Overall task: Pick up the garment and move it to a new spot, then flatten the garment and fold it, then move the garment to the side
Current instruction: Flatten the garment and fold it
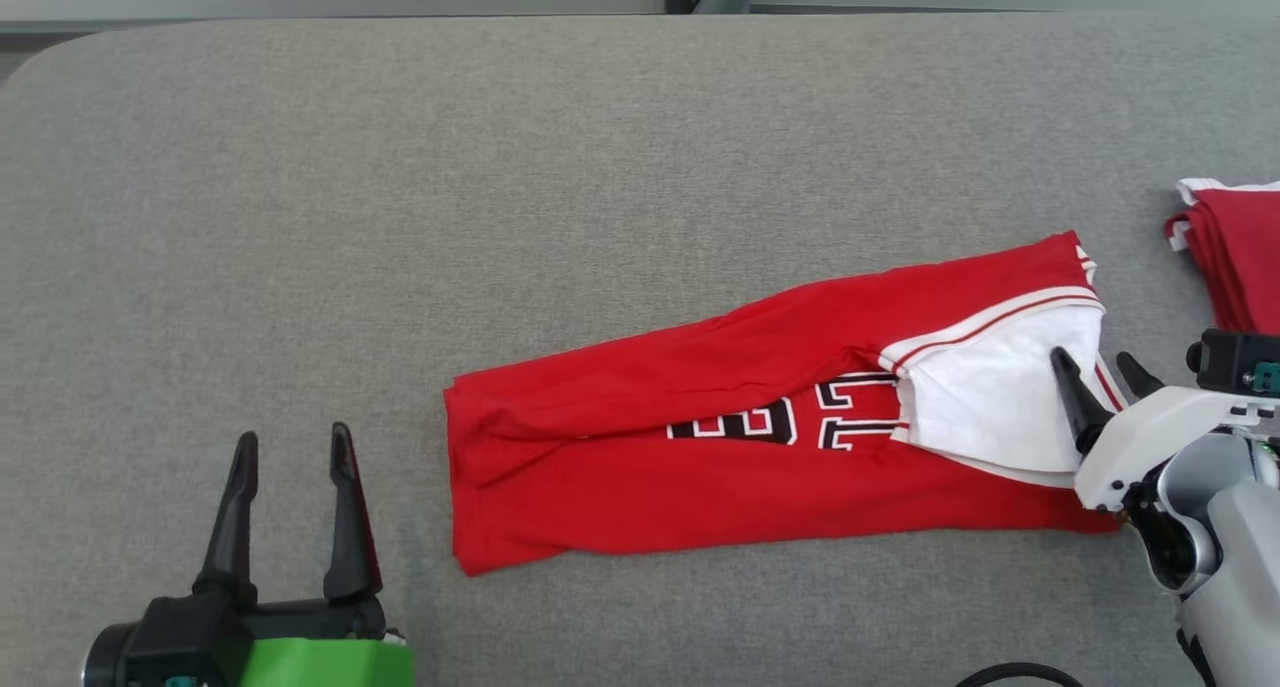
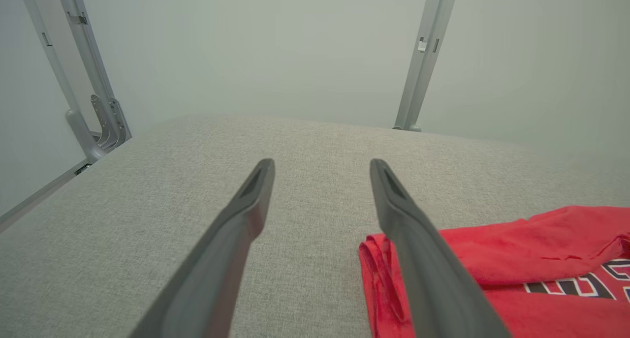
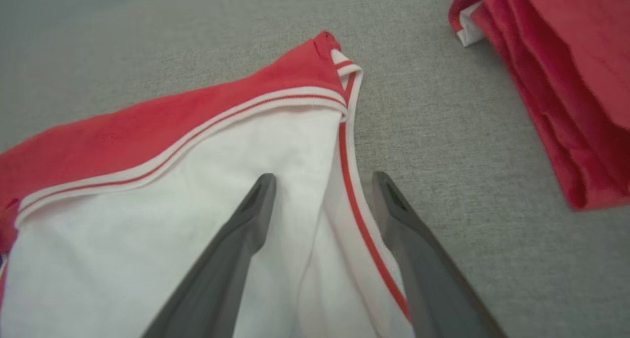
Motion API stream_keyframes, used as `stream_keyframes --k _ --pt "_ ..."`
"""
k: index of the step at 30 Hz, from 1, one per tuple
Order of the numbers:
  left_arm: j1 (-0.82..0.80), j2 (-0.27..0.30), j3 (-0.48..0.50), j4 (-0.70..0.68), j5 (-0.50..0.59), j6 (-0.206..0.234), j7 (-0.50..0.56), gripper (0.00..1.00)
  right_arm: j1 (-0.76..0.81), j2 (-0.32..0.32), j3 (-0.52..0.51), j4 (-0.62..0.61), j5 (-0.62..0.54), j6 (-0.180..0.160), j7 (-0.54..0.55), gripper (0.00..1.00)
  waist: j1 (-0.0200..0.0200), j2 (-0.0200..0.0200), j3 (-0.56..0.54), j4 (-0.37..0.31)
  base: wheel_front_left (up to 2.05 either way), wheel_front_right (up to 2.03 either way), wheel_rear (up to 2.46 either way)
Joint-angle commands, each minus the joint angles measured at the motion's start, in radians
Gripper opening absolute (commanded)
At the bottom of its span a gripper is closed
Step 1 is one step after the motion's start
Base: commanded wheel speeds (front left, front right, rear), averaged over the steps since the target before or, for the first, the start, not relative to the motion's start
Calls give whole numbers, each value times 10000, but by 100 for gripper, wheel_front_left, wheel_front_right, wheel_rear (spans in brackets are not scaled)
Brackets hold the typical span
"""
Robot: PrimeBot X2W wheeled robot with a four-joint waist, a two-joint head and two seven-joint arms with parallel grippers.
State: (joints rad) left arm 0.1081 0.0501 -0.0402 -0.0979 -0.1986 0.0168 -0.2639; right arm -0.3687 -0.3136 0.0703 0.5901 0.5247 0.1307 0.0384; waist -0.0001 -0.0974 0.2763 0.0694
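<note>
One grey table (image 1: 400,217) carried a red garment (image 1: 700,487), folded into a long strip, toward 4 o'clock. At 3 o'clock sat a folded red pile (image 1: 1245,257). At 7 o'clock the left end effector (image 1: 292,442) hovered released beside the garment; the right end effector (image 1: 1092,359), released, straddled its white-lined edge.

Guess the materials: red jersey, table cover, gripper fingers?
Red jersey: soft knit, likely cotton or polyester; matte, creased, with ribbed striped trim. Table cover: grey woven, upholstery-like fabric with a visible heathered weave. Left gripper's fingers: dark, matte, moulded plastic or rubber; cannot tell which.
</note>
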Motion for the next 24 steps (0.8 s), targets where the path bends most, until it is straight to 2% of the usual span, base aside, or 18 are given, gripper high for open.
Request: stream_keyframes --k 1,7,11,12,13,14,15,17,24 --pt "-151 12 -158 43 -126 33 1 100 -183 -117 1 475 -228 -1 47 100 1 -1 210 535 0 0 0" --pt "-58 11 -449 221 -303 47 1 100 -390 -323 23 1607 -348 -3 212 100 1 -1 199 899 0 0 0" --pt "37 12 -643 440 -385 56 1 100 -353 -257 375 2195 129 -4 723 100 1 -1 154 1022 0 0 0" --pt "60 11 -696 504 -429 46 1 100 -317 -213 544 2248 301 3 882 83 1 -1 135 1039 0 0 0" --pt "97 12 -728 587 -437 18 1 100 -298 -94 704 2182 620 32 1021 15 1 -1 105 1043 0 0 0" --pt "108 14 -729 612 -431 4 1 100 -310 45 851 2028 987 54 1163 0 1 -1 85 1029 0 0 0" --pt "146 15 -717 681 -453 -14 1 100 -330 103 994 1823 1331 60 1265 0 1 -1 57 991 0 0 0" --pt "206 14 -684 796 -457 -81 1 100 -395 -171 1113 1392 1948 46 1305 0 1 -1 16 880 0 0 0" --pt "300 12 -551 1119 -438 -196 1 100 -346 -1879 560 404 3650 -9 1403 0 1 -1 -342 472 0 0 0"
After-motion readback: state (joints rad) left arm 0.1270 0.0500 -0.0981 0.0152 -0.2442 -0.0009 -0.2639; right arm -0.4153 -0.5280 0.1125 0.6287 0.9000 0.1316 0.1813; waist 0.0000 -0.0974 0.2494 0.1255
